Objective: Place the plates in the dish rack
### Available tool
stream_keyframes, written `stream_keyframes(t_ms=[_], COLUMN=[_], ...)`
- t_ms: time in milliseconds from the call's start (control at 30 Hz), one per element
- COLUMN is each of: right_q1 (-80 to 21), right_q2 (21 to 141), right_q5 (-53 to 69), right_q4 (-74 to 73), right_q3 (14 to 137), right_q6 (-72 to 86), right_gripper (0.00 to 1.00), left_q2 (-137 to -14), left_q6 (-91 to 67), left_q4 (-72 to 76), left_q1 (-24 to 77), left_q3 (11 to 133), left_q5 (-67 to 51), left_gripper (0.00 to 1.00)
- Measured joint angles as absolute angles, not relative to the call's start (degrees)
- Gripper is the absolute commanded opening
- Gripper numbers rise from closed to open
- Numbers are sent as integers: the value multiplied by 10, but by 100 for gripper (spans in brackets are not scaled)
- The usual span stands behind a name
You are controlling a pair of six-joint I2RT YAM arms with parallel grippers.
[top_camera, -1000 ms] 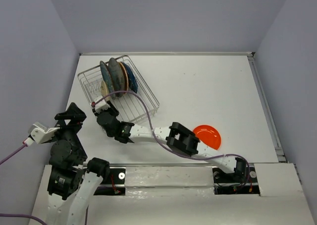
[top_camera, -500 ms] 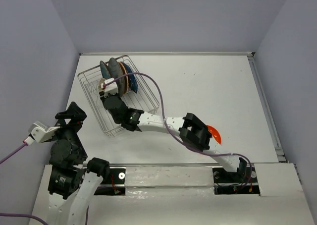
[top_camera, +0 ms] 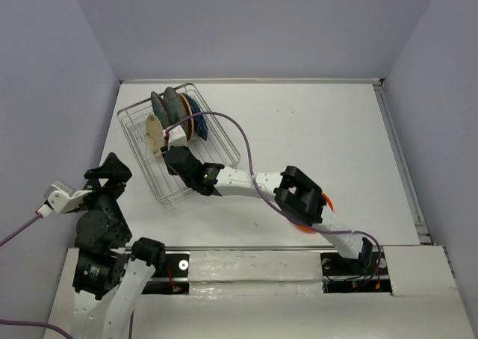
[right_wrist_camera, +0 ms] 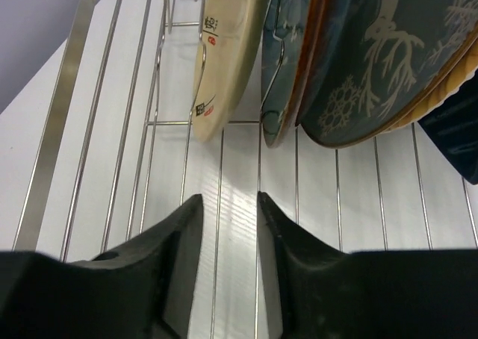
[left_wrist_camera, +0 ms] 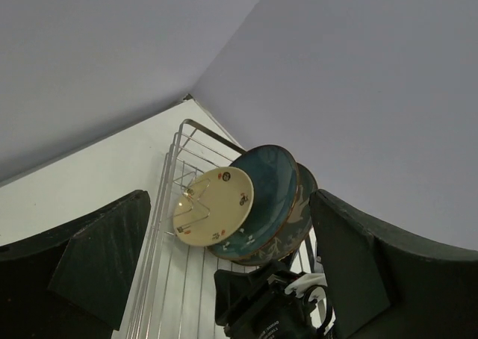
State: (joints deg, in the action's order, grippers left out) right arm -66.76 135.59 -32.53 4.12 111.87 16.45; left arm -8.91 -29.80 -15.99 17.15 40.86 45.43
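The dish rack (top_camera: 216, 146) stands at the table's back left. Upright in it, from left to right, are the cream plate (top_camera: 154, 134), the teal plate (top_camera: 157, 105), the grey patterned plate (top_camera: 172, 102), the tan plate (top_camera: 187, 113) and the navy plate (top_camera: 199, 121). My right gripper (top_camera: 174, 149) hovers over the rack just in front of them. In the right wrist view its fingers (right_wrist_camera: 228, 201) stand a little apart and empty over the rack wires, below the cream plate (right_wrist_camera: 224, 55) and teal plate (right_wrist_camera: 287, 63). The orange-red plate (top_camera: 327, 201) lies mostly hidden under my right arm. My left gripper (top_camera: 112, 176) is open, empty and raised at the left.
The left wrist view looks up at the rack (left_wrist_camera: 179, 141), the cream plate (left_wrist_camera: 213, 216) and my right gripper (left_wrist_camera: 269, 302). Walls close the table on three sides. My right arm and its purple cable (top_camera: 239, 141) stretch across the table's middle.
My right arm reached farther back and up over the rack, ending in front of the standing plates. It now covers most of the orange-red plate. The left arm stayed put.
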Motion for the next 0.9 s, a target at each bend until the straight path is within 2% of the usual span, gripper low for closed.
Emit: stream_keyframes(t_ms=[33, 200, 267, 367, 533, 667, 767, 833, 900], right_q1=[-668, -664, -663, -663, -661, -660, -645, -620, -556], right_q2=[1356, 1356, 1356, 1350, 1284, 1162, 1018, 948, 844], right_q5=[-321, -302, -297, -285, -251, -238, -228, -210, -188], right_q4=[36, 16, 15, 15, 14, 18, 38, 46, 51], right_q3=[1119, 1131, 1139, 1138, 1067, 966, 833, 763, 641], right_q6=[170, 183, 186, 189, 182, 175, 190, 215, 257], right_gripper=[30, 31, 37, 51, 58, 58, 56, 56, 55], left_q2=[-89, -89, -89, -89, -89, -88, -84, -82, -79], left_q6=[-298, -296, -295, -294, -285, -272, -252, -237, -222], left_q4=[-160, -159, -159, -157, -150, -143, -134, -126, -122], left_q1=[171, 171, 171, 171, 171, 174, 185, 195, 209], left_q3=[409, 409, 409, 408, 405, 397, 392, 390, 389], left_q5=[454, 453, 452, 449, 435, 408, 373, 345, 315], left_gripper=[99, 99, 99, 99, 99, 99, 99, 99, 99])
